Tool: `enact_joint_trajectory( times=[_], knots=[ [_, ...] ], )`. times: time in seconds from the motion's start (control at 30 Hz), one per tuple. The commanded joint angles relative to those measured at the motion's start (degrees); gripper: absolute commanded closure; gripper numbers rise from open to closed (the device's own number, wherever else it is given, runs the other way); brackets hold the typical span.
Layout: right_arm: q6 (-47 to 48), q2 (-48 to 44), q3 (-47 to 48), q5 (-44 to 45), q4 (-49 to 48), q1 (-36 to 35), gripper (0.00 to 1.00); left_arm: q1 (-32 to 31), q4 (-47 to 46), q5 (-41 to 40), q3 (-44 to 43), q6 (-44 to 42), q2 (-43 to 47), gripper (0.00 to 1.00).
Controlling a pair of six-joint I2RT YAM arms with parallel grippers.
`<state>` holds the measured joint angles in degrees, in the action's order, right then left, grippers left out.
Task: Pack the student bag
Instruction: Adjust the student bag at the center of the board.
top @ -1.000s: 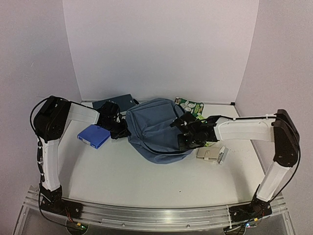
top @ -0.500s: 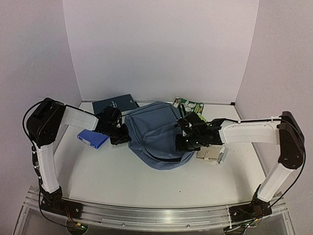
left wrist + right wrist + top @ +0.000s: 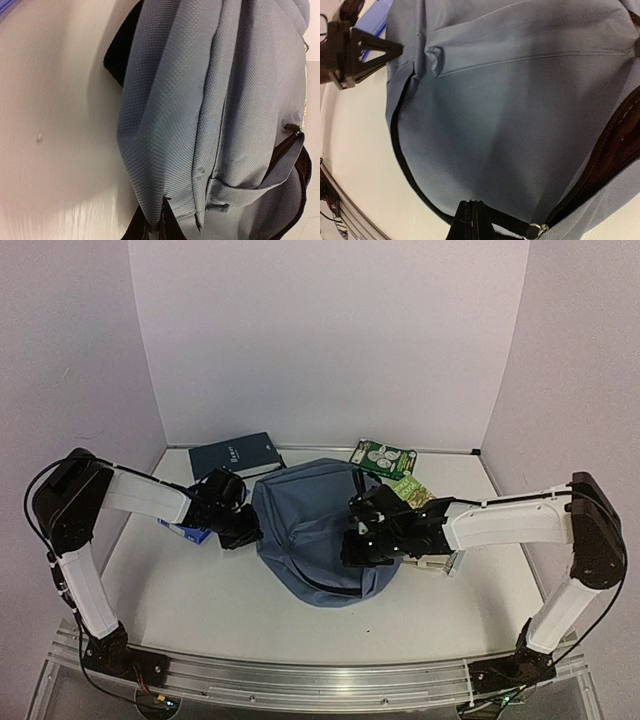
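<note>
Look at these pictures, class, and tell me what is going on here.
Two robot arms are handling the student bag, a slate-blue backpack lying mid-table. The left gripper is shut on a fold of fabric at its left side, and the right gripper is shut on its black zipper edge. A dark book, a bright-blue book, a green packet and a beige item lie around it, not yet packed.
</note>
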<state>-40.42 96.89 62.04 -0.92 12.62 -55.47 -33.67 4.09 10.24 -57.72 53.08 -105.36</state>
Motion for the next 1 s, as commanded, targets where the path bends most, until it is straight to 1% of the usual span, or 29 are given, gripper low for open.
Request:
enact_joint_trajectory(
  times=[0.0,0.13,0.33,0.4,0.5,0.57,0.6,0.63,0.73,0.77,0.83,0.97],
  knots=[
    [-0.1,-3.1,0.3,8.1,-2.4,0.6,1.00,-4.2,-2.5,-6.4,8.6,4.8,9.6,1.00],
    [1.8,-2.4,1.4,10.6,-2.3,3.3,1.00,-11.5,0.3,-9.6,12.6,6.4,14.7,1.00],
    [6.8,0.5,5.1,11.7,-3.0,8.4,1.00,-23.8,10.3,-13.3,12.3,11.5,18.6,1.00],
    [8.4,2.0,7.1,11.9,-3.5,9.3,1.00,-27.9,11.7,-13.5,11.5,12.1,19.2,1.00],
    [10.2,4.1,10.1,11.9,-4.3,9.9,1.00,-34.4,13.7,-13.6,7.9,10.6,18.3,1.00],
    [11.1,5.2,11.3,11.5,-4.9,10.1,1.00,-36.8,15.5,-13.1,5.2,9.2,17.0,0.97],
    [11.3,5.6,11.8,11.1,-5.2,10.0,1.00,-37.4,16.2,-12.5,3.9,8.7,16.5,0.94],
    [11.4,5.8,12.0,10.7,-5.3,10.0,1.00,-37.5,16.7,-11.9,3.0,8.2,16.3,0.88],
    [11.2,5.2,11.2,9.5,-5.8,10.0,1.00,-37.5,18.6,-12.0,1.4,6.6,17.7,0.57],
    [11.2,4.4,10.2,9.0,-6.1,10.0,1.00,-37.4,19.8,-12.8,0.8,5.5,18.6,0.48],
    [11.0,2.5,7.8,8.4,-6.7,10.1,1.00,-37.2,22.7,-14.1,-1.4,3.1,20.3,0.34],
    [10.4,-0.8,4.1,7.0,-6.9,10.1,1.00,-33.1,29.9,-15.2,-6.4,-2.0,23.0,0.23]
  ],
)
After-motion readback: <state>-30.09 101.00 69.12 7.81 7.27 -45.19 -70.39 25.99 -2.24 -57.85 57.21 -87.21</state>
